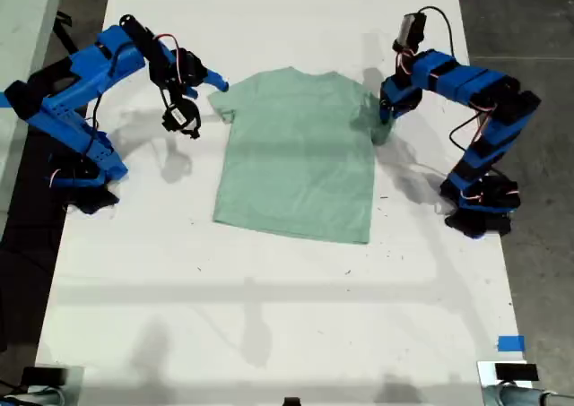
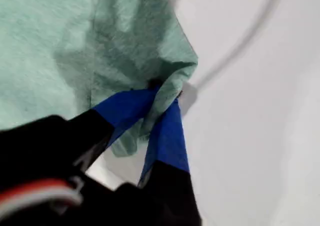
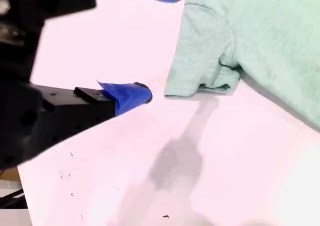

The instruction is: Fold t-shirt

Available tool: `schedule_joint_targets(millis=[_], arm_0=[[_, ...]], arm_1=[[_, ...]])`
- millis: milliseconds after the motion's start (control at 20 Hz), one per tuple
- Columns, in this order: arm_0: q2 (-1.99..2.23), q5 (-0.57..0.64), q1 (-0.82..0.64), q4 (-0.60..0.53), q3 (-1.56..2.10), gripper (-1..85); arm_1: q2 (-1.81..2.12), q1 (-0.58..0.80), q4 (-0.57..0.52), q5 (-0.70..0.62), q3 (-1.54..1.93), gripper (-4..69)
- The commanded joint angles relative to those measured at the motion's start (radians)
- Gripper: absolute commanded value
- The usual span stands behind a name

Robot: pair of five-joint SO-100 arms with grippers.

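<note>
The t-shirt (image 1: 298,155) is seen from overhead in the exterior view, while each wrist view is held close above one sleeve.

Lab: white table (image 1: 269,316), concrete floor (image 1: 529,30)

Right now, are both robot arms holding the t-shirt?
No. Only my first gripper has its jaws pinched on a sleeve of the t-shirt; my second gripper is open beside the other sleeve, touching nothing.
</note>
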Motion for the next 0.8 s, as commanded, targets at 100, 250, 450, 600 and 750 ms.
schedule_joint_targets(millis=[100,250,450,600,750], arm_0=[[0.025,0.008,-0.009,-0.005,0.005,32.8],[0.026,0.006,-0.008,-0.011,0.009,32.8],[0.026,0.005,-0.005,-0.012,0.011,32.7],[0.026,0.006,-0.008,-0.012,0.018,32.7],[0.028,0.006,-0.011,-0.012,0.025,32.8]], arm_1=[[0.196,-0.071,0.224,-0.009,-0.213,-0.8],[0.178,-0.173,0.341,0.048,-0.43,-0.8],[-0.005,-0.327,0.37,0.15,-0.729,-0.8],[-0.212,-0.396,0.337,0.212,-0.894,-0.8],[-0.411,-0.437,0.282,0.265,-1.026,-0.8]])
